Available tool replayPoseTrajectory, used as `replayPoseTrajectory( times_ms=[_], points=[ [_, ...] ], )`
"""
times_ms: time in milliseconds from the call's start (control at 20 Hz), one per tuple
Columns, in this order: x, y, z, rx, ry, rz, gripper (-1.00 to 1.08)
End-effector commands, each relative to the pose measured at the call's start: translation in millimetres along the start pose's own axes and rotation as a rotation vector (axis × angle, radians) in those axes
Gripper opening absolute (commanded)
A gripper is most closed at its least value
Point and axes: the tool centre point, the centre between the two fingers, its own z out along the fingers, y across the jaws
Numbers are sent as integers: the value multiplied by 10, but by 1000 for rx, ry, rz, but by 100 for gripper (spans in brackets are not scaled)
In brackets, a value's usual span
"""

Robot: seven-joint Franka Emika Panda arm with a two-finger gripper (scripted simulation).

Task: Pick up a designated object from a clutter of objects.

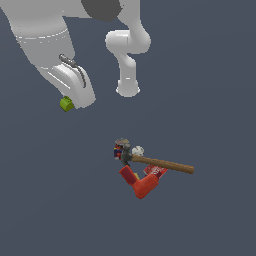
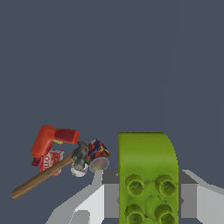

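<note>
You see the white arm's hand [image 1: 70,102] closed on the small lime-green studded plastic block [image 1: 66,104], with the block filling the gap between the fingers in the wrist view [image 2: 148,179]. The block sits raised in the hand at the exterior view's upper left, well apart from the heap. On the dark grey desk [image 1: 210,100], the wooden-handled, dark-headed hammer [image 1: 159,162] lies across the red bent object [image 1: 141,184] and the red flat box [image 1: 156,171]. The small multicoloured can [image 2: 98,153] rests beside the hammer head.
</note>
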Motion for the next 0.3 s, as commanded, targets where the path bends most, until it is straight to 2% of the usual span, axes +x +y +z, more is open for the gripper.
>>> replayPoseTrajectory(
  times_ms=[0,250],
  points=[
    [24,8,-24,0,0,-1,-100],
    [18,2,-14,0,0,0,-100]
  ],
)
